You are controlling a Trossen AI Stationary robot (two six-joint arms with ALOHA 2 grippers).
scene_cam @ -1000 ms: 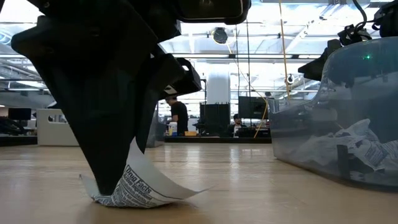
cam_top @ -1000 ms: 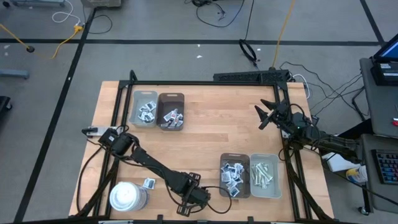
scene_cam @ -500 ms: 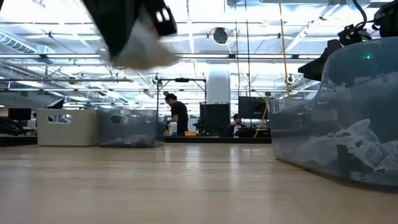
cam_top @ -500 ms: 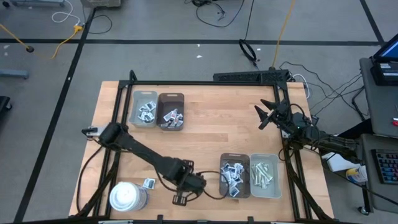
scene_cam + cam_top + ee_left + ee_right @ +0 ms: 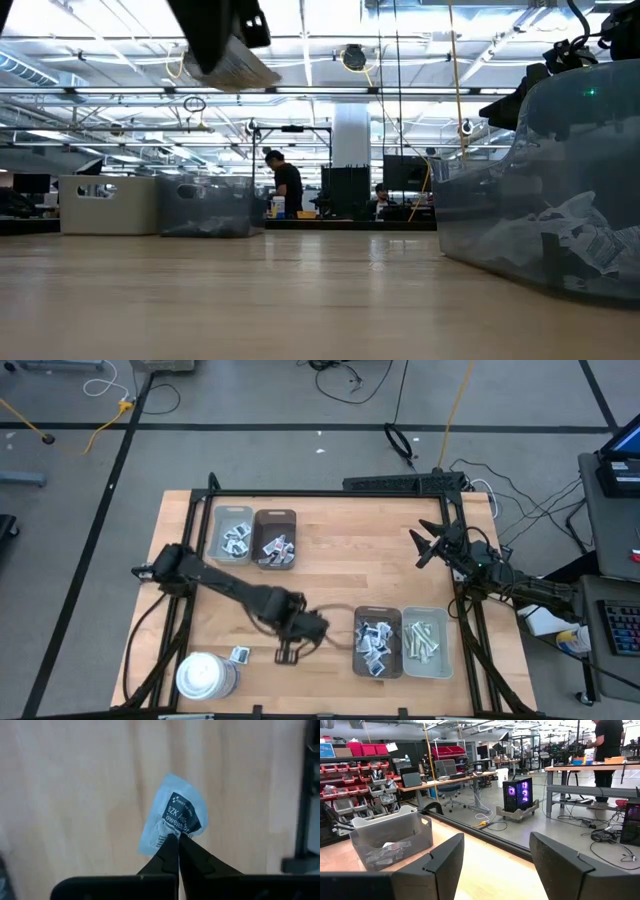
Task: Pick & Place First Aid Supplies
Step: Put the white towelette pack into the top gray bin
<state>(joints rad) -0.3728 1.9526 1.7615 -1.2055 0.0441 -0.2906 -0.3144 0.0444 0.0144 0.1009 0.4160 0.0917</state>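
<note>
Left jaws pinch a white packet [image 5: 172,817] by its edge

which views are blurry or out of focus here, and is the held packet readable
Left wrist view: packet pinched in the shut left gripper, large print partly readable, table soft behind it. Low view: the same gripper near the top edge, smeared and dark against bright ceiling lights. High and right wrist views look sharp; right gripper open.

We see a crinkled, faintly glossy paper packet [image 5: 172,817] pinched between matt black plastic fingertips [image 5: 170,854], above a smooth pale wood tabletop [image 5: 75,795]; nearby trays [image 5: 378,643] look translucent plastic.
</note>
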